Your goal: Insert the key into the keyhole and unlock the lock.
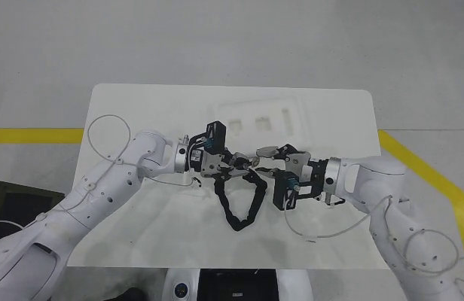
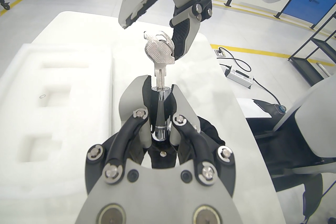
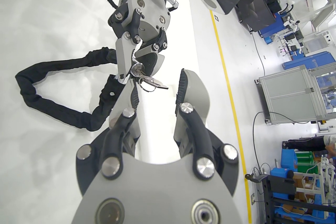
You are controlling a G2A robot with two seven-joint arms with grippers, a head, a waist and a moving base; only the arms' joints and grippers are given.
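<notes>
The left gripper (image 1: pixel 236 162) comes in from 9 o'clock over the middle of the white table (image 1: pixel 126 101), clamped on the lock (image 1: pixel 239 205). The lock's black fabric-sleeved chain hangs in a loop toward 6 o'clock and rests on the tabletop. The right gripper (image 1: pixel 267 162) faces it from 3 o'clock with its fingers spread wide and nothing in its grasp, and the key (image 1: pixel 254 160) sits between the two grippers. A white foam tray (image 1: pixel 258 117) with rectangular recesses lies toward 12 o'clock, close to the lock. In the left wrist view, the left gripper (image 2: pixel 160 89) pinches the lock's chrome barrel (image 2: pixel 160 117) between its black pads. The key (image 2: pixel 160 54) stands straight out of the keyhole at the barrel's end. It is silver, its blade is partly sunk in, and a dimpled texture covers its broad head, with a second key head behind it. The right gripper (image 2: pixel 153 33) straddles that head; whether one pad touches it I cannot tell. In the right wrist view, the right gripper (image 3: pixel 157 88) stands parted, with a gap on either side of the key (image 3: pixel 152 81). Beyond it, the left gripper (image 3: pixel 137 70) grips the barrel (image 3: pixel 137 69), and the chain (image 3: pixel 52 96) curves away across the table.
</notes>
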